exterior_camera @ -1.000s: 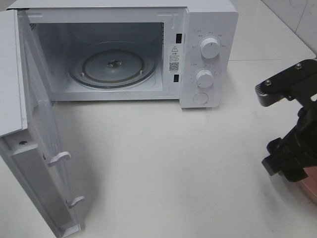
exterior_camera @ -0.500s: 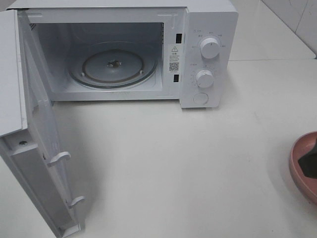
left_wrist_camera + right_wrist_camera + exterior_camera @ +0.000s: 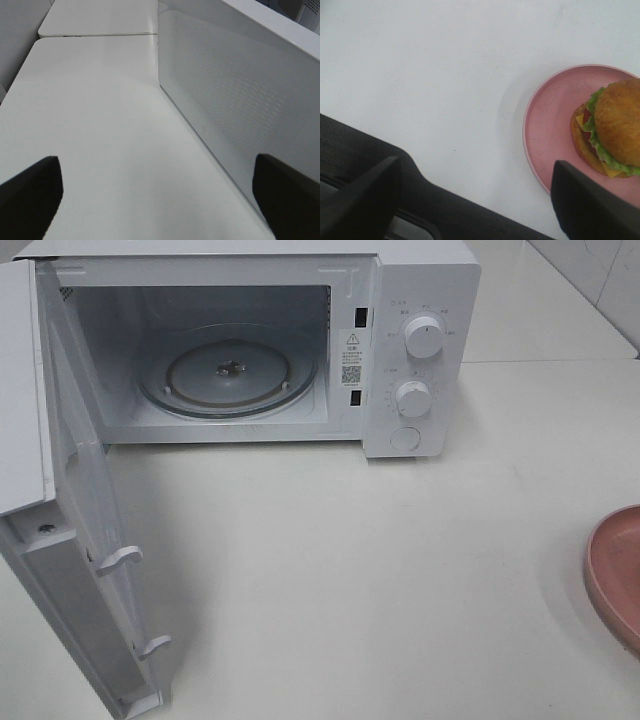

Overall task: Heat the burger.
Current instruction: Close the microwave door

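**Burger sits on its plate, both hands open and empty**

The burger (image 3: 612,127), with a glossy golden-brown bun, green lettuce frill, a yellow cheese corner and a strip of red tomato, rests on the round pink plate (image 3: 552,120). In the right wrist view it lies toward the far side of that plate, partly cut off by the picture's edge. The plate stands on the white table (image 3: 380,570), well apart from the white microwave oven (image 3: 420,350) and to the right of it in the high view, where only a slice of the plate's rim (image 3: 612,575) shows and the burger itself is out of sight.

The right hand (image 3: 480,192) is spread open with nothing between its dark fingers (image 3: 587,202). One finger overlaps the plate's near rim in the picture; whether it touches I cannot tell. The burger lies just beyond that finger, outside the gap.

The left hand (image 3: 160,195) is also open and empty, hanging over bare table beside the microwave's perforated white side wall (image 3: 225,100).

The microwave's door (image 3: 80,570) is swung wide open, and the round glass turntable (image 3: 228,372) inside carries nothing.
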You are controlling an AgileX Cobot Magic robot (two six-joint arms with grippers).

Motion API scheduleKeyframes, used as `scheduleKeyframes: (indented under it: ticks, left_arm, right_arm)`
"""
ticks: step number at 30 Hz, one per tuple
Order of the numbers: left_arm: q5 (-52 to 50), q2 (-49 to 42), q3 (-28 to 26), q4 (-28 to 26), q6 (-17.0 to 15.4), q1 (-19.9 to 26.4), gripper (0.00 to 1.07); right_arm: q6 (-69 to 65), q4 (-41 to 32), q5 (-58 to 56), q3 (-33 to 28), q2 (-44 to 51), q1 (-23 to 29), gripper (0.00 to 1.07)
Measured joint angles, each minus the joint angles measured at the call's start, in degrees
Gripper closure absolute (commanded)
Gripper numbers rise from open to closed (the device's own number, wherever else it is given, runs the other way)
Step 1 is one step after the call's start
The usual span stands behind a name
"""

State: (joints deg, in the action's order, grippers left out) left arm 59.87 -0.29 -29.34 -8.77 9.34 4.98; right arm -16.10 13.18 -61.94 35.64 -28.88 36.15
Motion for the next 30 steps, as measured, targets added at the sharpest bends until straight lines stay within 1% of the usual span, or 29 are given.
scheduleKeyframes:
  ticks: [3,4,5,7,8,9,10,11,12,13,14,15,16,17,18,19,20,22,23,24,26,27,29,30]
  left_arm:
    - [0.0,0.0,0.0,0.0,0.0,0.0,0.09]
    - [0.0,0.0,0.0,0.0,0.0,0.0,0.09]
    - [0.0,0.0,0.0,0.0,0.0,0.0,0.09]
    - [0.0,0.0,0.0,0.0,0.0,0.0,0.09]
    - [0.0,0.0,0.0,0.0,0.0,0.0,0.09]
    - [0.0,0.0,0.0,0.0,0.0,0.0,0.09]
    - [0.0,0.0,0.0,0.0,0.0,0.0,0.09]
    - [0.0,0.0,0.0,0.0,0.0,0.0,0.09]
    - [0.0,0.0,0.0,0.0,0.0,0.0,0.09]
    - [0.0,0.0,0.0,0.0,0.0,0.0,0.09]
    - [0.0,0.0,0.0,0.0,0.0,0.0,0.09]
    - [0.0,0.0,0.0,0.0,0.0,0.0,0.09]
    - [0.0,0.0,0.0,0.0,0.0,0.0,0.09]
    - [0.0,0.0,0.0,0.0,0.0,0.0,0.09]
    - [0.0,0.0,0.0,0.0,0.0,0.0,0.09]
    - [0.0,0.0,0.0,0.0,0.0,0.0,0.09]
    - [0.0,0.0,0.0,0.0,0.0,0.0,0.09]
    - [0.0,0.0,0.0,0.0,0.0,0.0,0.09]
    - [0.0,0.0,0.0,0.0,0.0,0.0,0.09]
    - [0.0,0.0,0.0,0.0,0.0,0.0,0.09]
    - [0.0,0.0,0.0,0.0,0.0,0.0,0.09]
    - [0.0,0.0,0.0,0.0,0.0,0.0,0.09]
    - [0.0,0.0,0.0,0.0,0.0,0.0,0.09]
    - [0.0,0.0,0.0,0.0,0.0,0.0,0.09]
  right_arm:
    - [0.11,0.11,0.0,-0.74,1.15,-0.11,0.31]
    - [0.29,0.23,0.11,-2.35,3.32,-1.03,0.31]
    - [0.97,0.23,0.34,-4.01,5.16,-3.15,0.31]
    - [1.43,0.23,0.74,-4.81,5.84,-4.18,0.31]
    - [2.86,-0.11,2.23,-6.02,7.68,-6.82,0.31]
    - [2.86,-0.11,2.23,-6.02,7.68,-6.82,0.31]
    - [4.7,-1.03,3.21,-6.47,9.28,-9.17,0.31]
    - [4.7,-1.03,3.21,-6.47,9.28,-9.17,0.31]
    - [5.56,-1.55,3.32,-6.53,10.08,-10.54,0.31]
    - [6.42,-2.23,3.5,-6.53,11.57,-13.01,0.31]
    - [6.42,-2.23,3.5,-6.53,11.57,-13.01,0.31]
    - [6.99,-2.92,3.67,-6.53,13.24,-15.81,0.31]
    - [6.99,-2.92,3.67,-6.53,13.24,-15.81,0.31]
    - [7.1,-3.04,3.67,-6.53,14.15,-17.19,0.31]
    - [7.28,-3.09,3.67,-6.53,15.99,-19.65,0.31]
    - [7.28,-3.09,3.67,-6.53,15.99,-19.65,0.31]
    - [7.28,-3.27,3.67,-6.53,18.22,-22.23,0.31]
    - [7.28,-3.27,3.67,-6.53,19.19,-23.2,0.31]
    - [7.28,-3.32,3.67,-6.53,21.66,-25.27,0.31]
    - [7.28,-3.32,3.67,-6.53,21.66,-25.27,0.31]
    - [7.28,-3.44,3.67,-6.53,24.92,-28.36,0.31]
    - [7.28,-3.44,3.67,-6.53,24.92,-28.36,0.31]
    - [7.79,-3.72,3.67,-6.53,27.85,-30.94,0.31]
    - [7.79,-3.72,3.67,-6.53,27.85,-30.94,0.31]
